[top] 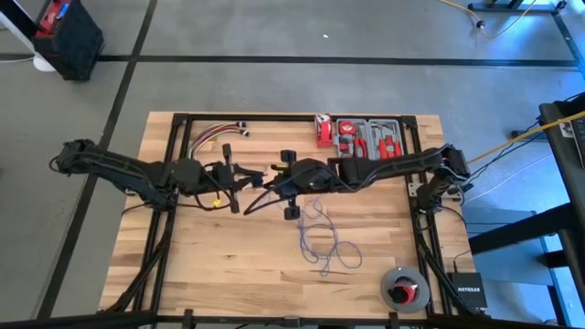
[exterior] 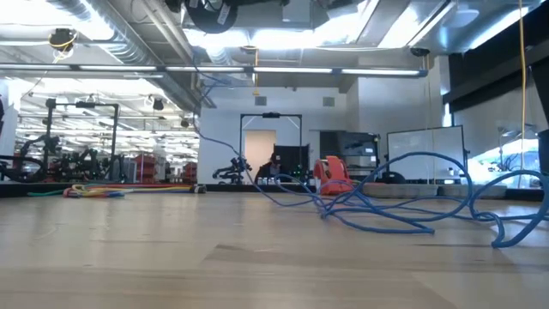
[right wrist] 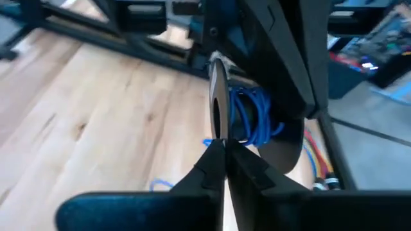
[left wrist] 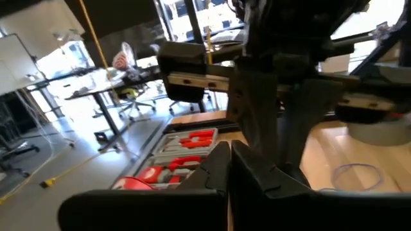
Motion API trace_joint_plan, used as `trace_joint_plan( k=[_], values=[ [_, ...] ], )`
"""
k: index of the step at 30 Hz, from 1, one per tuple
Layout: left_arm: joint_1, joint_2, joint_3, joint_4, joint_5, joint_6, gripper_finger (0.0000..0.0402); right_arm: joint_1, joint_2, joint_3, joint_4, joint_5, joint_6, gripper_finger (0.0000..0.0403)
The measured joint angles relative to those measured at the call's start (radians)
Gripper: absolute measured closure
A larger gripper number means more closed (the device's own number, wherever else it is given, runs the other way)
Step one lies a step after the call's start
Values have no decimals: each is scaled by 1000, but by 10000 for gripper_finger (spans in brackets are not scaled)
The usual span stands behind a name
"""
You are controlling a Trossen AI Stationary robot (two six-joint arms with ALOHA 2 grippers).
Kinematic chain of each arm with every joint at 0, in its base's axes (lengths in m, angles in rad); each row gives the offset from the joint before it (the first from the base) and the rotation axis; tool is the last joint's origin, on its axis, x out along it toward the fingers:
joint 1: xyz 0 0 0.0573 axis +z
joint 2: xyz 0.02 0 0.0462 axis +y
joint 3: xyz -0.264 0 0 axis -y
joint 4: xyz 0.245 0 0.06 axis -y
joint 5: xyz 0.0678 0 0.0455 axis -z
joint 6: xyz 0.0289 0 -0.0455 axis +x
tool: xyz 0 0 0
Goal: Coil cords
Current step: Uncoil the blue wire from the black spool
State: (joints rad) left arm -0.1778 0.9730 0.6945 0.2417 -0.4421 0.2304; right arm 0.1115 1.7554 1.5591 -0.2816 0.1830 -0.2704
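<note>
Above the table (top: 228,265), mid-board, both arms meet. Left gripper (left wrist: 230,157): fingers pressed together, nothing seen between them. Right gripper (right wrist: 225,154): fingers closed, tips at a spool (right wrist: 247,119) wound with blue cord, seen only from its wrist. Loose cord (top: 322,239) lies on the table below the right gripper; the low view shows its loops raised.
</note>
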Motion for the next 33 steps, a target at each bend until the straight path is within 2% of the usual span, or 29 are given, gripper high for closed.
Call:
trace_joint_plan(
  k=[3, 9, 11, 13, 17, 23, 28, 30, 33],
  values=[
    [-2, 1, 0, -5, 7, -8, 396, -1, -6, 27, -91, -26, 0, 395],
    [-32, -24, 0, 6, -7, 6, 396, -1, -62, 28, -257, 25, 12, 397],
    [-50, -32, 1, -11, -5, -38, 396, 0, -78, 29, -300, 15, 17, 396],
    [-69, -35, 1, -67, -4, -110, 396, 0, -90, 29, -349, -50, 18, 395],
    [-78, -32, 0, -121, -2, -139, 387, 9, -106, 28, -425, -212, 20, 398],
    [-76, -32, 1, -118, -4, -165, 326, 52, -109, 28, -446, -415, 31, 399],
    [-76, -31, 1, -120, -4, -155, 279, 94, -109, 28, -393, -670, 4, 398],
    [-77, -31, 1, -120, -3, -155, 269, 113, -106, 28, -352, -710, -10, 398],
    [-78, -31, 1, -123, -2, -152, 262, 134, -103, 28, -347, -704, -30, 399]
  ],
)
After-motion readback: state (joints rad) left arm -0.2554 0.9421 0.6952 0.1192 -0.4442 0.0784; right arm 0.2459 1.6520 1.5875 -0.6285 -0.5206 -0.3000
